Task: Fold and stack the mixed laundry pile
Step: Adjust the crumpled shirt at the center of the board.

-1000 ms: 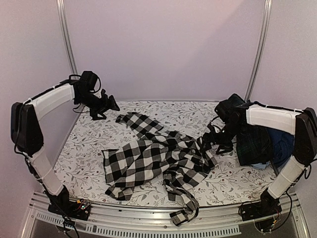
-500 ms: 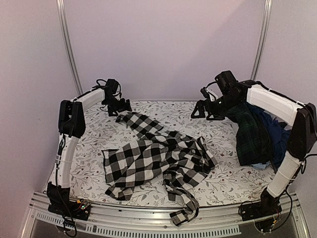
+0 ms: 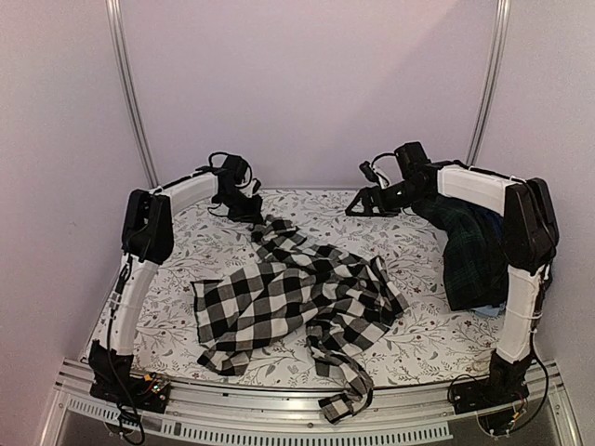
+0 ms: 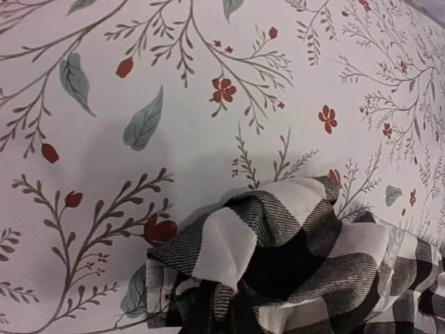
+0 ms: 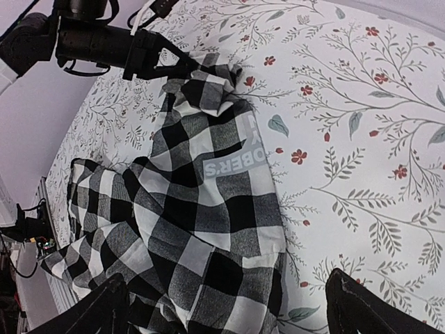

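Item 1, nearest: black-and-white checked shirt (image 3: pixel 297 307), soft woven cloth, crumpled and unfolded across the middle of the white floral-printed table covering (image 3: pixel 167 297). One strip of it trails over the near edge.

Item 2, right side: dark green-navy plaid garment (image 3: pixel 469 265), heaped and untouched, well apart from both pincers.

Item 3, far left: left gripper (image 3: pixel 253 214), clenched on the shirt's far corner, where the right wrist view shows the cloth bunched at its tip.

Item 4, far right of centre: right gripper (image 3: pixel 357 206), jaws spread wide and holding nothing, hanging above bare covering near the far edge.

Change noted: a second ago the left gripper stood released at the far left corner, clear of the shirt. It has since swung in and pinched the corner, nudging that tip rightward. The right arm has lifted away from beside the plaid heap to the far side.

Meaning, as judged: spreading the shirt flat is only beginning, with folding and stacking not yet started.
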